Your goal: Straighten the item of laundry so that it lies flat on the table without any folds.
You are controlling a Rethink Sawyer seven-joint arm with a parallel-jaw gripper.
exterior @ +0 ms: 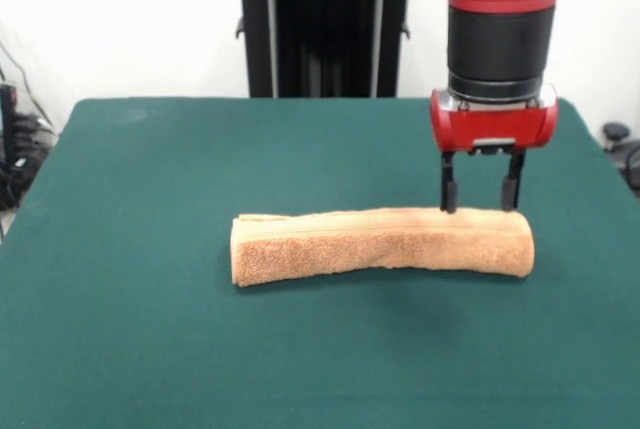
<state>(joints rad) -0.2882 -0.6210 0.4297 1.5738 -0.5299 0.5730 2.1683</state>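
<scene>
Fingers spread wide, gripper (481, 194) poised just over the three o'clock end of the towel (382, 246), folded into a long band mid-table (150, 329), nothing held.

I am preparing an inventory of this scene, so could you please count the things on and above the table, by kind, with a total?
Folded orange-tan terry towel: 1
Dark green felt-covered table: 1
Red and black robot gripper, open, its tips at the towel's top edge: 1
Total: 3
</scene>
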